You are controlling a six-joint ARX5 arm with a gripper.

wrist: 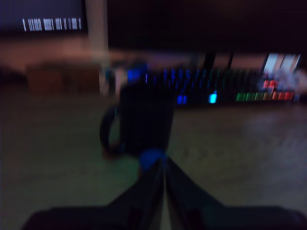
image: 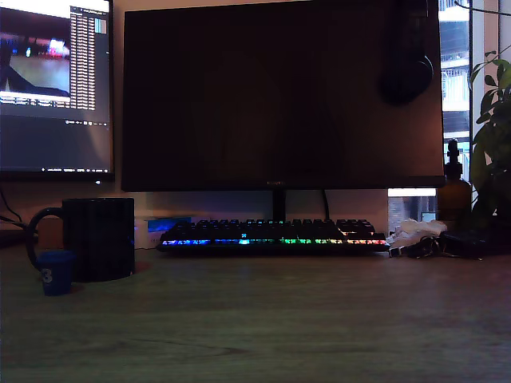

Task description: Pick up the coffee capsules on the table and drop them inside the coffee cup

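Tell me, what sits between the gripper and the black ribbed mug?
Only the dark blue capsule, just ahead of the gripper, before the mug, in the blurred wrist view.

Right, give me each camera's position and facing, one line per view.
Exterior view: low at desk height, facing the monitors and keyboard; no part of the robot shows.
Wrist view: on the arm, blurred, looking past the gripper toward the black mug.
Shared: the mug, the blue capsule, the keyboard and the table.
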